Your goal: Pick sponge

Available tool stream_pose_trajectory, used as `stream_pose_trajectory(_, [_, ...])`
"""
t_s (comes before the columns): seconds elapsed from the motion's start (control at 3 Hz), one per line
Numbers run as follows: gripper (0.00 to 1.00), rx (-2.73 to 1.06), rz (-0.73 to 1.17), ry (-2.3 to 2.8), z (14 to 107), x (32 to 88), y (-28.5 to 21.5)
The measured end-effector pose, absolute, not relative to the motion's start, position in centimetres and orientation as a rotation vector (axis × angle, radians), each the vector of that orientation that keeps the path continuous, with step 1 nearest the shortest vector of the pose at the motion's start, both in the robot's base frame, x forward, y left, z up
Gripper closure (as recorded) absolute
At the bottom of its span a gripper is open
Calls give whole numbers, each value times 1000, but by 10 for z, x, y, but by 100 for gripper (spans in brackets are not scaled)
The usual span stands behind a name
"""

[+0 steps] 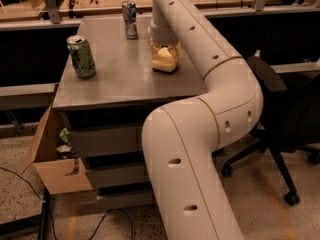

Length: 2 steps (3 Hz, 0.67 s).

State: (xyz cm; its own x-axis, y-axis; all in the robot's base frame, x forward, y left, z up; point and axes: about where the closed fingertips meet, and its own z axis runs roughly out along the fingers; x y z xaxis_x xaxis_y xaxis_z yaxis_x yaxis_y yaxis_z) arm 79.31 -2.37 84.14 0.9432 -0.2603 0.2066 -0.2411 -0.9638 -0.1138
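Hand (165,51) down on the sponge (164,63), right-rear part of the grey surface (110,81). Cannot tell whether I am spread or pinching it. Risk: the soft foam squashes, slips out on the lift, or skids toward the right edge. Green can (81,57) stands well apart.

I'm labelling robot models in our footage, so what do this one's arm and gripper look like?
The arm is a chain of thick, smooth, cream-white tubes with rounded elbows, thin seams at the joints and small dark oval recesses. No loose cables show. The gripper, at the sponge on the table, looks equally pale; the wrist hides most of it.
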Motion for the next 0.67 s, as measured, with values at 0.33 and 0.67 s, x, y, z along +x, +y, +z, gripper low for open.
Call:
stream_pose_trajectory(0.33, [100, -3010, -337, 389, 842, 793, -24])
stream_pose_trajectory(0.67, [100, -3010, -337, 390, 842, 793, -24])
